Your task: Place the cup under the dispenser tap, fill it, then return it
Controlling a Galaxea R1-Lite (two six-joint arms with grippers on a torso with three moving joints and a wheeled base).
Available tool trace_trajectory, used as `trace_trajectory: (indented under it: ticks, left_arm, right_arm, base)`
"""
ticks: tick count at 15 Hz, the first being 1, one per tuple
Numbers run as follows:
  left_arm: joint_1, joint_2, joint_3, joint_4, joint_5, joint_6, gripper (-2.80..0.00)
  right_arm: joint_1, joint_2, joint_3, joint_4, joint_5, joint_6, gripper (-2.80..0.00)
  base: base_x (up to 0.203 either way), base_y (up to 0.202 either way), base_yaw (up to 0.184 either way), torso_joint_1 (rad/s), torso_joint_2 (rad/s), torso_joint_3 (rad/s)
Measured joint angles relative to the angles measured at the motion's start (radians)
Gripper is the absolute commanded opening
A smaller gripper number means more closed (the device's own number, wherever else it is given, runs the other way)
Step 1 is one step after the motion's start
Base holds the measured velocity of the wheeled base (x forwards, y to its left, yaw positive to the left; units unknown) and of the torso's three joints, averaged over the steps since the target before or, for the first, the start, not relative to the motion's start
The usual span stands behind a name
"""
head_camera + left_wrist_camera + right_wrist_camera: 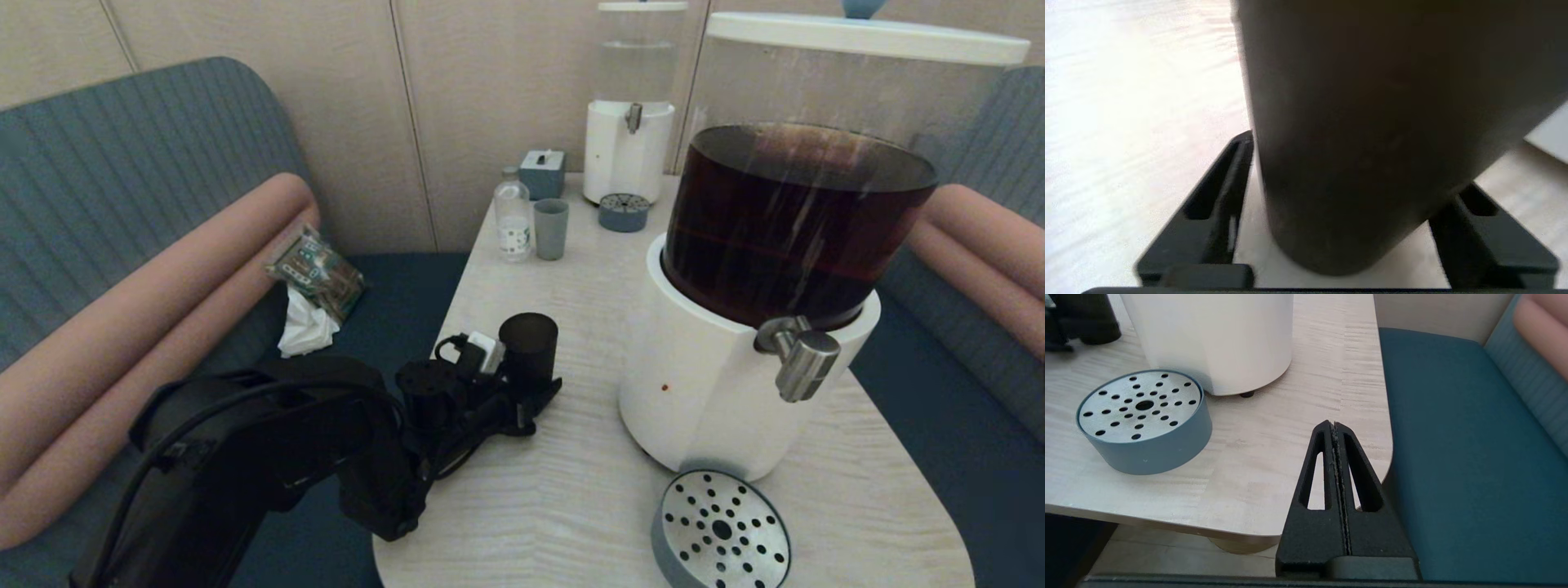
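Note:
The matte black cup (529, 347) stands upright on the pale wooden table (571, 482), left of the large dispenser (784, 245) that holds dark brown liquid. Its steel tap (804, 359) sticks out over a round perforated drip tray (721, 529), which has nothing on it. My left gripper (532, 394) grips the cup low on its body. In the left wrist view the cup (1372, 122) fills the space between the two black fingers (1224, 192). My right gripper (1334, 424) is shut on nothing and hangs over the table's near right corner, beside the drip tray (1143, 416).
At the far end stand a grey-green tumbler (551, 229), a small bottle (513, 216), a tissue box (542, 173), a slimmer clear-liquid dispenser (629, 106) and its small tray (624, 211). A snack packet (317, 272) and a crumpled tissue (306, 327) lie on the sofa to the left.

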Motion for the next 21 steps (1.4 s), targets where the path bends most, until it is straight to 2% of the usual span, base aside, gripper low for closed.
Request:
trace_trajectory:
  ticks: [7, 11, 15, 16, 19, 21]
  left_arm:
    - [-0.008, -0.048, 0.094, -0.008, 0.003, 0.009, 0.0]
    - [-0.01, -0.196, 0.292, -0.01, 0.006, 0.016, 0.0]
    - [-0.014, -0.416, 0.518, -0.011, 0.005, 0.022, 0.0]
    - [-0.015, -0.482, 0.577, -0.011, 0.005, 0.023, -2.8]
    - [-0.016, -0.642, 0.677, -0.011, 0.009, 0.018, -2.8]
    - [-0.013, -0.732, 0.703, -0.011, 0.042, 0.009, -2.8]
  right_arm:
    - [0.0, 0.0, 0.0, 0.0, 0.0, 0.0, -2.8]
    - [0.0, 0.0, 0.0, -0.001, 0.0, 0.0, -2.8]
    - [0.0, 0.0, 0.0, -0.001, 0.0, 0.0, -2.8]
    - [0.0, 0.0, 0.0, -0.001, 0.0, 0.0, -2.8]
    - [0.0, 0.0, 0.0, -0.001, 0.0, 0.0, -2.8]
    - [0.0, 0.0, 0.0, 0.0, 0.0, 0.0, -2.8]
  base:
    - [0.0, 0.0, 0.0, 0.0, 0.0, 0.0]
    - [0.0, 0.0, 0.0, 0.0, 0.0, 0.0]
    - [0.0, 0.0, 0.0, 0.0, 0.0, 0.0]
    - [0.0, 0.0, 0.0, 0.0, 0.0, 0.0]
    - [0.0, 0.0, 0.0, 0.0, 0.0, 0.0]
    - [0.0, 0.0, 0.0, 0.0, 0.0, 0.0]
